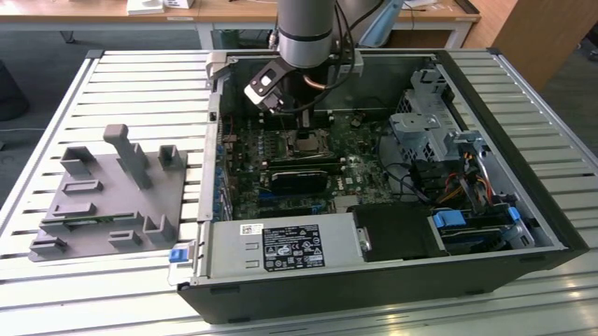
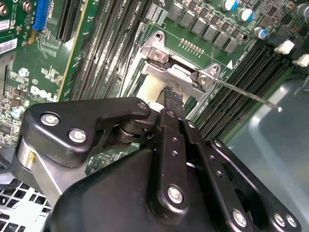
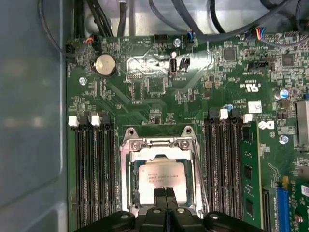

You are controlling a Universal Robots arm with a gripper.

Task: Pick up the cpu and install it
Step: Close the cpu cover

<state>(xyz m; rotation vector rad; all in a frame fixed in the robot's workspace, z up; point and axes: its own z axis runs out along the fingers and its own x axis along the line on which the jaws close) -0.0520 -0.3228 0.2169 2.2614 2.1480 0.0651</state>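
Note:
The cpu (image 3: 159, 175), a silvery square chip, lies flat inside the open socket frame (image 3: 161, 143) on the green motherboard (image 3: 145, 87). My gripper (image 3: 165, 194) is shut, its two black fingers pressed together with nothing between them. The tips sit over the cpu's near edge; I cannot tell whether they touch it. In the second wrist view the gripper (image 2: 173, 98) points down at the metal socket frame (image 2: 179, 72). In the exterior view the gripper (image 1: 303, 131) reaches down into the open computer case (image 1: 523, 210), above the socket (image 1: 304, 145).
Black memory slots (image 3: 91, 169) flank the socket, and a green memory stick (image 3: 251, 169) stands in one of them. A thin socket lever (image 2: 246, 95) sticks out sideways. A grey fixture plate (image 1: 112, 203) lies on the table at the exterior view's left. Drive cage (image 1: 430, 133) and cables crowd the case.

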